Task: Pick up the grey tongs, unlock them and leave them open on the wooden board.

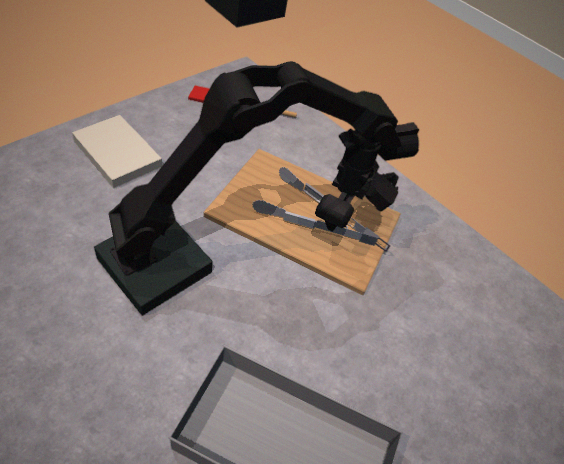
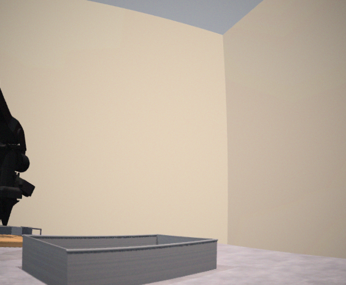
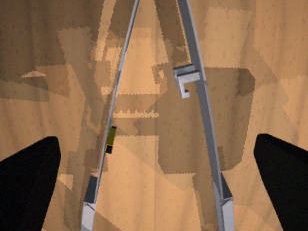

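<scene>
The grey tongs (image 1: 300, 220) (image 2: 6, 230) (image 3: 207, 114) lie spread in a V on the wooden board (image 1: 268, 240) (image 2: 2, 241) (image 3: 150, 164). Their rounded tips point towards the arm's base. The hinge end with its wire loop is at the board's far right edge. My gripper (image 1: 340, 215) (image 2: 1, 223) (image 3: 159, 146) is open and empty, pointing down over the tongs. In the wrist view its two fingers stand outside the two arms, with a gap on each side. In the exterior view the fingertips are just above or beside the tongs; exact height is unclear.
The roasting tin (image 1: 313, 387) (image 2: 137, 261) stands at the front, apart from the board. A cream block (image 1: 118, 150) lies behind the arm's base. A red block (image 1: 199, 94) and a thin wooden stick (image 1: 289, 114) lie at the back. A dark round thing shows at the left edge.
</scene>
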You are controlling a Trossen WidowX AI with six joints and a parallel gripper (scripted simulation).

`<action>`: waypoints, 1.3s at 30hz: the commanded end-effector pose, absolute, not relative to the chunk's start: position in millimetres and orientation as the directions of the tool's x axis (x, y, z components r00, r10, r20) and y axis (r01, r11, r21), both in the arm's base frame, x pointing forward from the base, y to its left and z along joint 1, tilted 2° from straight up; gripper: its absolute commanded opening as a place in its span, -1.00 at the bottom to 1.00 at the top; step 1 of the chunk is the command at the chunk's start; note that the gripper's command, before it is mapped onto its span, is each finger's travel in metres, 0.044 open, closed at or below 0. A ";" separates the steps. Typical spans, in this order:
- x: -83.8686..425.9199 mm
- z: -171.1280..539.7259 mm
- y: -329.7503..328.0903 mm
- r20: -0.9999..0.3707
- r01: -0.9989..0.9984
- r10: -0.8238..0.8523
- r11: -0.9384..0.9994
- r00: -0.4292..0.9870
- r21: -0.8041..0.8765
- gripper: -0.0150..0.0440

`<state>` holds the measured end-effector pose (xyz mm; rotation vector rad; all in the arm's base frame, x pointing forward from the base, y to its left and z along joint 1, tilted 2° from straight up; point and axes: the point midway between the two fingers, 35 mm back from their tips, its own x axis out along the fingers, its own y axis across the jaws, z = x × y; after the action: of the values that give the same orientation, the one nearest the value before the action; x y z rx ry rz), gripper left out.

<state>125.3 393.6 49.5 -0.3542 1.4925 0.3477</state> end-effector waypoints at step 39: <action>181.6 213.7 255.6 -0.998 -0.434 0.011 0.901 0.061 -0.017 1.00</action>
<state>181.6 255.3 214.2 -0.3534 1.4758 0.3531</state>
